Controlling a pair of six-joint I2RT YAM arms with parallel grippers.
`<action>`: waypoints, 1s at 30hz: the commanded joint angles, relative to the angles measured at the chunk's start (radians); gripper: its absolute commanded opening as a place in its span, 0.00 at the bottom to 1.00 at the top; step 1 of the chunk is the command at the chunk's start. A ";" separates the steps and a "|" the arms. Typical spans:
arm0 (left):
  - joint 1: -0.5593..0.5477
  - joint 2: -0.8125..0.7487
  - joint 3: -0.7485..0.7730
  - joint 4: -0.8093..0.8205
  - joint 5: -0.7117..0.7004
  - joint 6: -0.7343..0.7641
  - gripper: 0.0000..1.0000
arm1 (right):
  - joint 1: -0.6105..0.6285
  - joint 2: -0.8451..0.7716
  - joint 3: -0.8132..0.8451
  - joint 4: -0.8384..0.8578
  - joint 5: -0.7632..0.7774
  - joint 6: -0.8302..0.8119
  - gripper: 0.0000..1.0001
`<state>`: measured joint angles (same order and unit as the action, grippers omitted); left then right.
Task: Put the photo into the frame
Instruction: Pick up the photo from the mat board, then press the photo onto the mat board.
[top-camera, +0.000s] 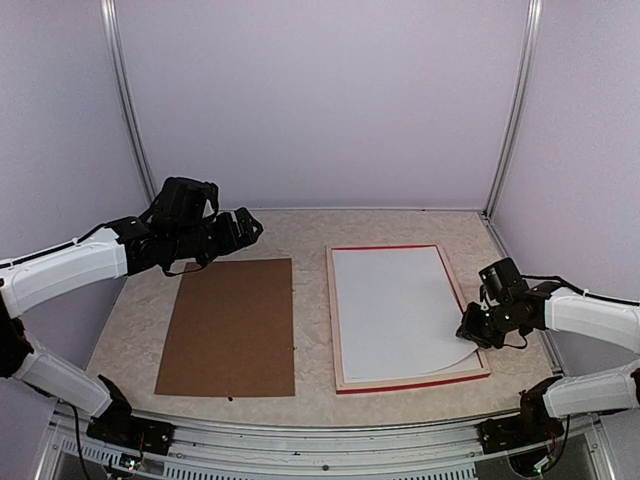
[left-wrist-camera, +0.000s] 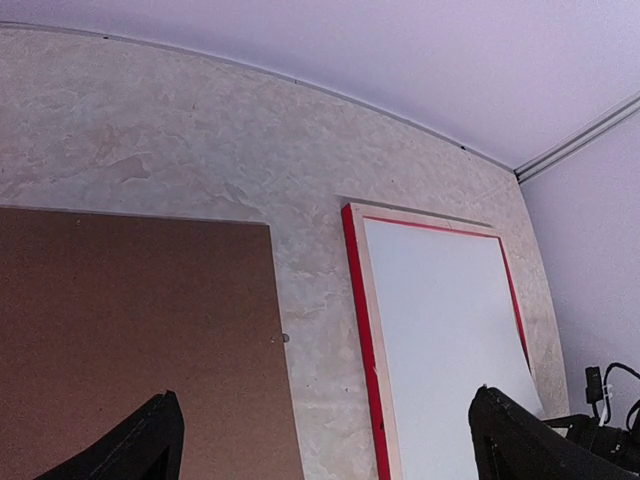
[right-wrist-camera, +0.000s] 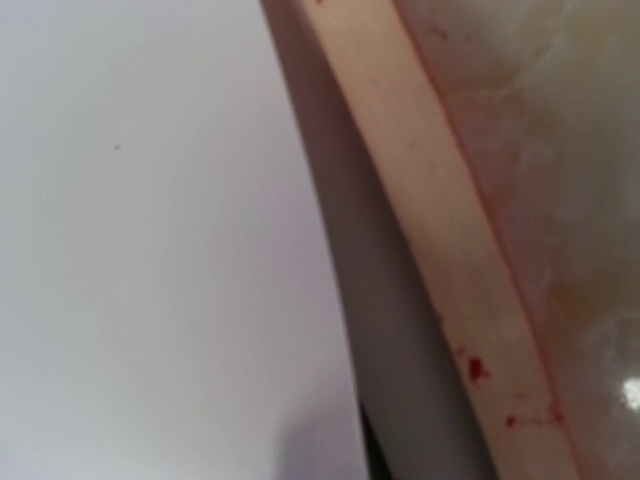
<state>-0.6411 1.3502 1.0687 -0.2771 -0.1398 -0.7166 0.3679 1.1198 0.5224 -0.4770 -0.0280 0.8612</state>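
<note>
The frame (top-camera: 336, 330) lies face down on the right of the table, its pale wood back up and a red edge showing. Inside it lies the photo (top-camera: 395, 310), a thin sheet with its white back up and its printed side hidden. The photo's near right corner curls upward where my right gripper (top-camera: 470, 335) hovers. The right wrist view is filled by the white photo (right-wrist-camera: 150, 250) and the frame's pale rail (right-wrist-camera: 440, 230); that gripper's fingers do not show clearly. My left gripper (top-camera: 245, 228) hangs open at the back left, holding nothing. From it I see the frame (left-wrist-camera: 358, 300) and the photo (left-wrist-camera: 450, 330).
A plain brown backing board (top-camera: 232, 325) lies flat on the left of the table, below the left gripper (left-wrist-camera: 330, 440); it shows too in the left wrist view as backing board (left-wrist-camera: 130, 330). Purple walls close in the back and both sides.
</note>
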 joint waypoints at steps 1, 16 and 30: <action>-0.006 -0.010 0.014 0.004 -0.011 0.016 0.99 | -0.011 -0.021 0.017 -0.023 0.020 -0.008 0.26; -0.055 0.011 -0.020 0.024 0.006 0.018 0.99 | -0.011 -0.048 0.160 -0.209 0.189 -0.080 0.54; -0.427 0.310 0.132 0.081 0.117 0.050 0.99 | 0.069 -0.012 0.131 -0.109 0.055 -0.123 0.54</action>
<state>-0.9936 1.5913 1.1275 -0.2173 -0.0834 -0.6979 0.4213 1.0878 0.6579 -0.6003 0.0433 0.7612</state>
